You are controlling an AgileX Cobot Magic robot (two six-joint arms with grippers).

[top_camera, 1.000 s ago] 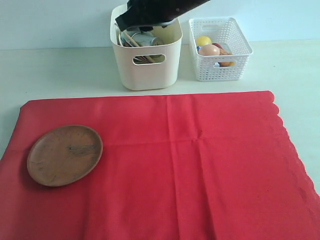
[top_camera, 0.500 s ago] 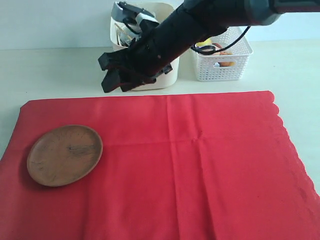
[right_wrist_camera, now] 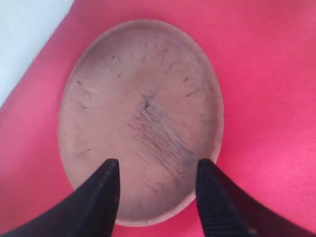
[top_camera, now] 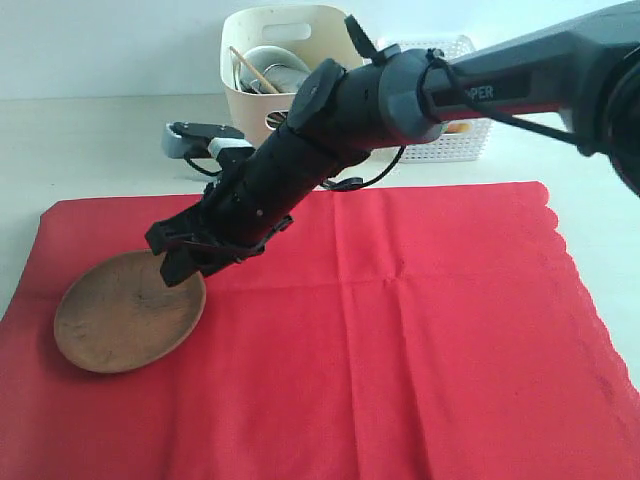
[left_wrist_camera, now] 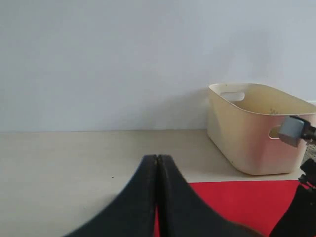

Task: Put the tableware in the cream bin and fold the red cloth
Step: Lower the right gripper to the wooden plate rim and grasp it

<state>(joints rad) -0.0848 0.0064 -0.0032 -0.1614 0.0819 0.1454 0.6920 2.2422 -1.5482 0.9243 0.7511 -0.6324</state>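
- Progress: several pieces of tableware already stand in the tall cream plastic bin with rounded corners and oval handle cut-outs (top_camera: pixel 290 22). Pale wooden chopsticks (top_camera: pixel 250 66) and a rounded pale rim show above its edge.
- Outstanding: the round brown wooden plate (top_camera: pixel 120 320) lies on the near-left part of the large bright red cloth (top_camera: pixel 420 330), well apart from the bin. By my judgement it is the last piece to be binned.
- Outstanding: the cloth is spread flat and unfolded, with its scalloped edge on the right.
- Right gripper (right_wrist_camera: pixel 157 170): reaching across to the left, jaws parted and empty, hanging over the plate's rim. I cannot tell whether it touches.
- Left gripper (left_wrist_camera: pixel 157 160): fingers pressed together, holding nothing, back from the work.
- Materials: the plate is shallow, matt and scuffed, with a dark grain streak at centre. The cloth is a fine weave with faint creases. The bin is smooth-walled.
- Also present: a low white lattice-sided basket (top_camera: pixel 450 145) beside the bin.
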